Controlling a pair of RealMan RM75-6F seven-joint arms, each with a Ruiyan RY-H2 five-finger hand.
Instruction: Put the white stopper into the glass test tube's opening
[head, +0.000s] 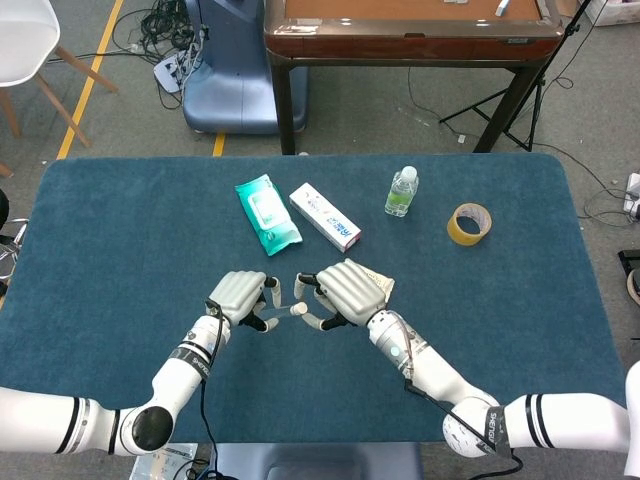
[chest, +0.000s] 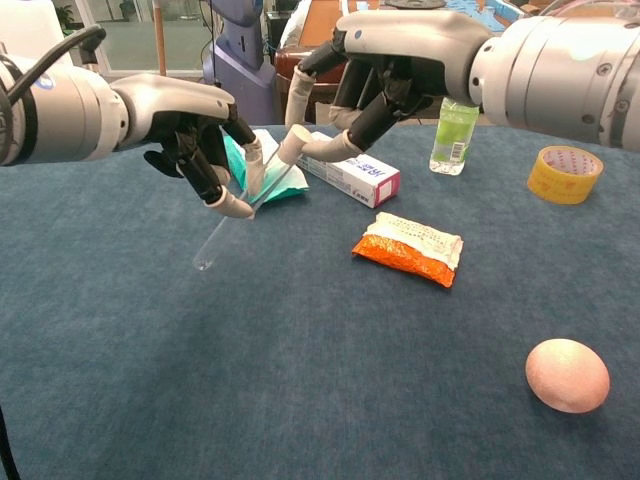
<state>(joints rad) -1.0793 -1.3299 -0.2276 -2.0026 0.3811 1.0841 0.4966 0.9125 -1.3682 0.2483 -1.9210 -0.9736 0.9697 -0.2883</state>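
My left hand (chest: 195, 140) (head: 240, 298) grips a clear glass test tube (chest: 230, 215) above the blue table, tilted with its closed end down-left and its opening up-right. My right hand (chest: 385, 75) (head: 345, 292) has opened off the white stopper (chest: 293, 143) (head: 298, 311), with only one fingertip still against it, right at the tube's opening. In the head view the two hands sit close together near the table's front middle, with the stopper between them. How deep the stopper sits in the tube is hard to tell.
Lying on the table: an orange snack packet (chest: 408, 247), a pink egg-shaped object (chest: 567, 374), a white-and-pink box (head: 325, 216), a green wipes pack (head: 267, 213), a small water bottle (head: 401, 191) and a yellow tape roll (head: 469, 223).
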